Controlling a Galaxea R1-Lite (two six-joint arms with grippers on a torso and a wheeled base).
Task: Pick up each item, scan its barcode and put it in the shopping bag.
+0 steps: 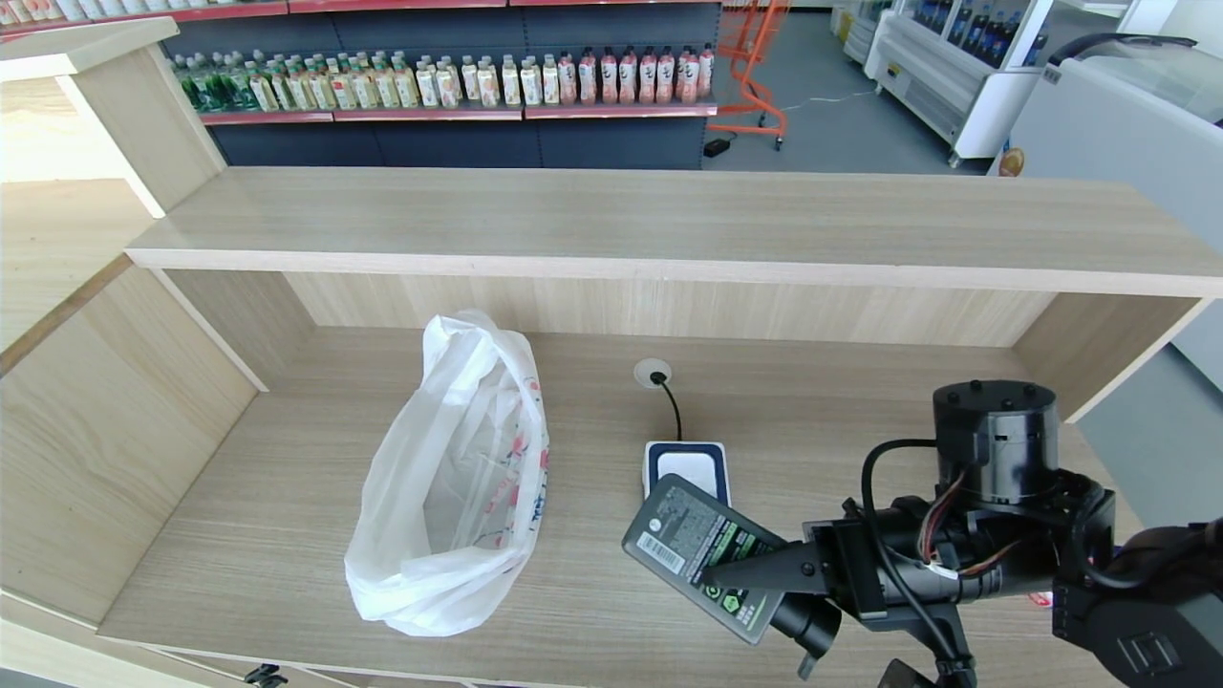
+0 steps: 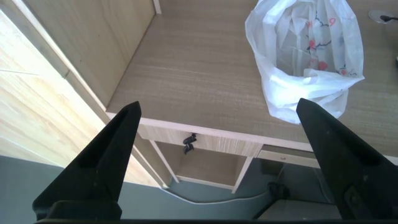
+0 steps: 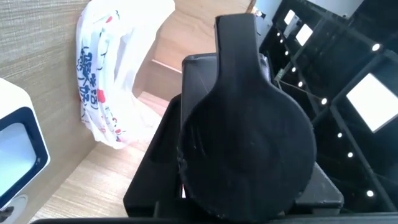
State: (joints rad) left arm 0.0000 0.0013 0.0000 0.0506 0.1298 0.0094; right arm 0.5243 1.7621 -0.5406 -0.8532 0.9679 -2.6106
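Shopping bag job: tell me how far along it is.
Done: nothing certain; whether the shopping bag holds items cannot be told. In hand: the right gripper is shut on a dark packet, just over the scanner, barcode facing up. Left: scanning it and bagging it. The left gripper hangs open.

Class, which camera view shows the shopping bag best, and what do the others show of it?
The head view: the shopping bag sits whole on the counter, mouth open. The left wrist view looks down into the bag, one end cropped. The right wrist view catches one printed side.
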